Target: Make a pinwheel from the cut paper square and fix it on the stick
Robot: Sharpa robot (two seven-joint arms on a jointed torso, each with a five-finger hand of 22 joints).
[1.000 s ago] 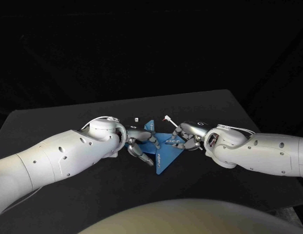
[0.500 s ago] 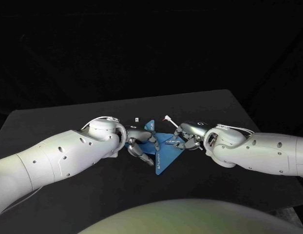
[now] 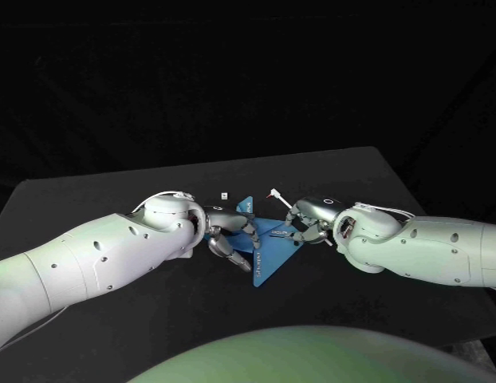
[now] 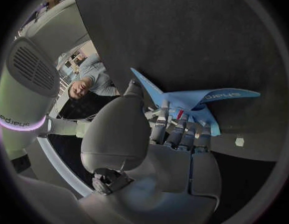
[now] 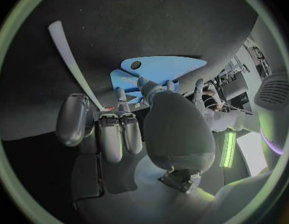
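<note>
Because folded flaps would spring back, the left hand [image 3: 227, 235] keeps its fingers on the blue paper square [image 3: 273, 254] at the middle of the table [image 3: 99, 203], seemingly so the right hand [image 3: 307, 227], pinching 1 punched flap, can fold it inward, while the stick [image 3: 278, 195] lies just beyond.

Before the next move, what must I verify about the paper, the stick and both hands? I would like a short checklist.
1. Fingers of left hand on blue paper: ok.
2. Thumb of right hand presses the paper: ok.
3. The hole in a flap uncovered: ok.
4. The stick beside right hand: ok; held or lying, cannot tell.
5. The small white piece apart from paper: ok.
6. All flaps gathered: cannot tell.
</note>
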